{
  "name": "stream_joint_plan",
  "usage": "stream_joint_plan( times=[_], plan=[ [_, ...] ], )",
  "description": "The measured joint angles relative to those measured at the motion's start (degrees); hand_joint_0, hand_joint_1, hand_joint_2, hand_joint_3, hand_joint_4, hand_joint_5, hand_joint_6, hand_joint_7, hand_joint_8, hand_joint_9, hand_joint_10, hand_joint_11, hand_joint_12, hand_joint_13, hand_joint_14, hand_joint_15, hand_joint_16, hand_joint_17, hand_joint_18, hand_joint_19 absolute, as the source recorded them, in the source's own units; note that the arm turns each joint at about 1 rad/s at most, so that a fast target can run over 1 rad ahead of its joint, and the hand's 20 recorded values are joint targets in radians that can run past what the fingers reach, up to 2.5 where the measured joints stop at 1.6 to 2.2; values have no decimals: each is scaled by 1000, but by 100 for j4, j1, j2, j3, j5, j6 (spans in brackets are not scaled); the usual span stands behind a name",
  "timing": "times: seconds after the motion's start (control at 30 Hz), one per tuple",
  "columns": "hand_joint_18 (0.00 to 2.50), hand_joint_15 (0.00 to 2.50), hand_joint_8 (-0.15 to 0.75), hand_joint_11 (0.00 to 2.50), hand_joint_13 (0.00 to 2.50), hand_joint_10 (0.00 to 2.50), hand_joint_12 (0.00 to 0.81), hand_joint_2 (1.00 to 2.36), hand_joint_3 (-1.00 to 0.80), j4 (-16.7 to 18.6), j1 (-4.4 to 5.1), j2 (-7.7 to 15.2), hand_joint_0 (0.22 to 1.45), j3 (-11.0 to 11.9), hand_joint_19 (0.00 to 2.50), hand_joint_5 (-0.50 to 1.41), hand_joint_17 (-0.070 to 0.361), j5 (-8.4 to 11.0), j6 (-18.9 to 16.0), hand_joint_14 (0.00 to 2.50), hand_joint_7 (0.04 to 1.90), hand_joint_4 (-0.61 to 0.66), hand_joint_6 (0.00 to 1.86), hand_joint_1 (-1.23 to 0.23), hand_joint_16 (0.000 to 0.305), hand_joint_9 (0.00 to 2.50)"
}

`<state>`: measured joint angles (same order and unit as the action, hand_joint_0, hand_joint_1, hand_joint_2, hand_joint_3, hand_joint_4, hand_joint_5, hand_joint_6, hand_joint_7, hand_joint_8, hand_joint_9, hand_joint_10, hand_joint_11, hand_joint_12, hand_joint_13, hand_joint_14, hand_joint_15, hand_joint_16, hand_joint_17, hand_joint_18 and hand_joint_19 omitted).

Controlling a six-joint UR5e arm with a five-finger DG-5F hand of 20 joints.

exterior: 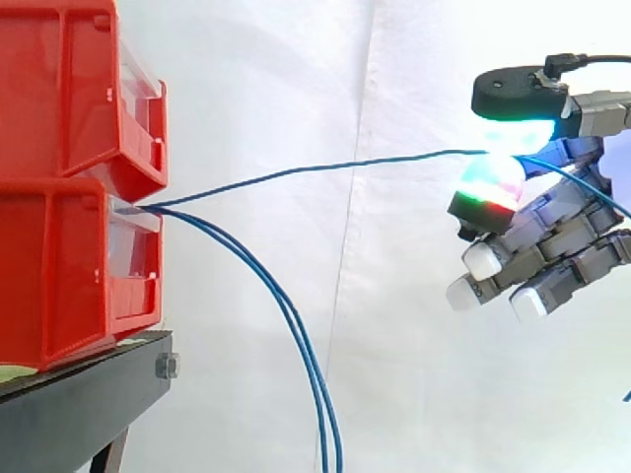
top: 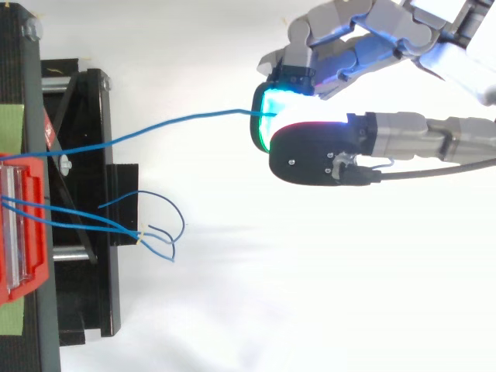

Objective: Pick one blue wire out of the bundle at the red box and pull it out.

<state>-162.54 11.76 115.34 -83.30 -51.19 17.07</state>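
Two red bins [exterior: 69, 187] are stacked on a black stand [exterior: 89, 394] at the left. One blue wire [exterior: 325, 166] runs from the gap between the bins, stretched nearly level to the right, into my hand [exterior: 552, 236]. The hand pinches it between a cyan-glowing pad [exterior: 518, 133] above and a red-and-green-glowing pad [exterior: 490, 182] below; the other fingers curl beneath. In the top view the same wire [top: 178, 121] leads from the red bin [top: 27, 225] to the glowing pads [top: 267, 116]. Two more blue wires [exterior: 296, 325] droop from the bin toward the floor.
In the top view the drooping wires' loose ends [top: 159, 232] curl beside the black stand [top: 85, 209]. A white curtain [exterior: 394, 345] hangs behind everything. Green tape [top: 12, 124] marks the stand's edge.
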Motion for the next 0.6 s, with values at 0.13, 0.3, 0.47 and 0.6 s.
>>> stream_joint_plan(
  times=[0.13,0.3,0.47,0.6],
  plan=[
    [803,189,448,534,597,11,520,1010,30,-9,-3,-1,609,-1,327,-151,164,3,0,5,1109,168,916,-711,73,899],
    [800,185,447,532,594,14,519,1010,37,-14,-1,-2,607,-4,320,-151,164,-3,3,6,1108,168,917,-709,73,896],
    [801,180,449,534,597,13,521,1009,36,-16,0,-2,605,-4,310,-151,165,-3,4,5,1089,167,919,-707,74,907],
    [771,174,444,542,589,11,510,1008,30,-16,0,-2,604,-3,302,-150,165,-2,5,5,1073,162,920,-707,73,912]
  ],
)
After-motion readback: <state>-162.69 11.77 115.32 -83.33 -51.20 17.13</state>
